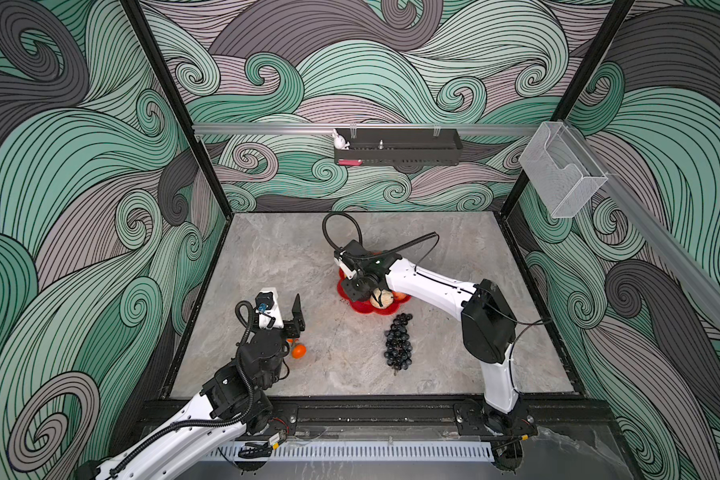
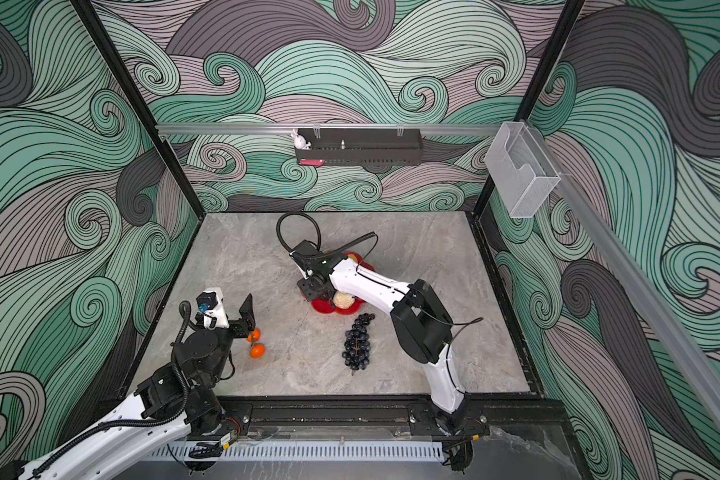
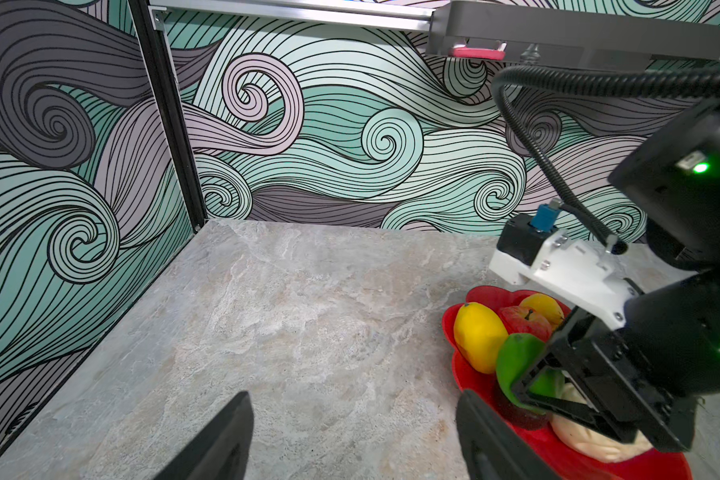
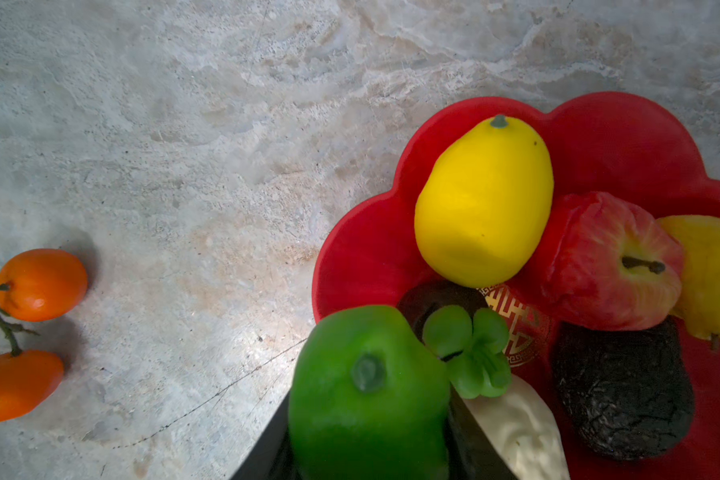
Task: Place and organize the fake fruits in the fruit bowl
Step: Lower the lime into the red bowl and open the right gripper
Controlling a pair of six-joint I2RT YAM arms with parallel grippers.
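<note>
The red fruit bowl [image 1: 362, 308] [image 2: 324, 309] [image 4: 362, 249] holds a yellow lemon [image 4: 483, 203], red apple [image 4: 607, 262], yellow pear [image 4: 711, 274], dark avocado [image 4: 620, 390] and a cream lumpy fruit [image 1: 381, 298]. My right gripper [image 1: 356, 289] [image 4: 368, 415] hangs over the bowl's left rim, shut on a green lime [image 4: 366, 395] [image 3: 516, 357]. Two oranges [image 2: 257, 351] [image 4: 40, 284] on one stem lie on the table just under my left gripper [image 1: 283, 316] [image 3: 354, 440], which is open and empty. The dark grape bunch [image 1: 399, 343] lies in front of the bowl.
A black wall tray [image 1: 395, 151] with a white rabbit figure [image 1: 339, 141] hangs on the back wall. A silver-white mesh holder [image 1: 562, 174] is fixed to the right rail. Black frame posts and patterned walls close in the marble table [image 1: 275, 266].
</note>
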